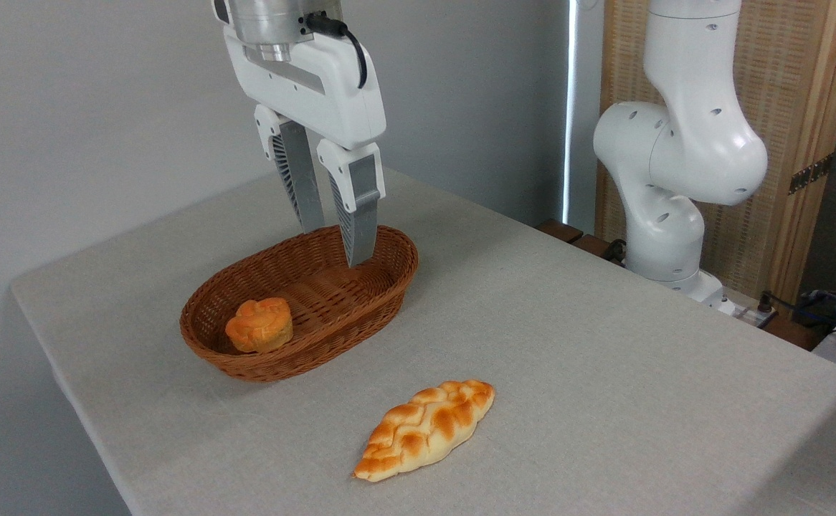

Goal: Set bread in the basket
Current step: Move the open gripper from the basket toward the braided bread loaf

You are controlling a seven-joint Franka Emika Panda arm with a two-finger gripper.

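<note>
Hovering over the basket's (pixel 382 287) far end, my gripper (pixel 335 245) stands fully open, empty; the bread (pixel 425 428) lies on the table (pixel 604 373) nearer, right.

Single fixed view, raised, looking obliquely down across the table (pixel 604 373) corner; arm base (pixel 665 244) apparently at far right.

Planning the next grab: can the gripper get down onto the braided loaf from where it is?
Probably yes. The gripper hangs empty over the basket; the braided loaf lies alone on open table.
</note>
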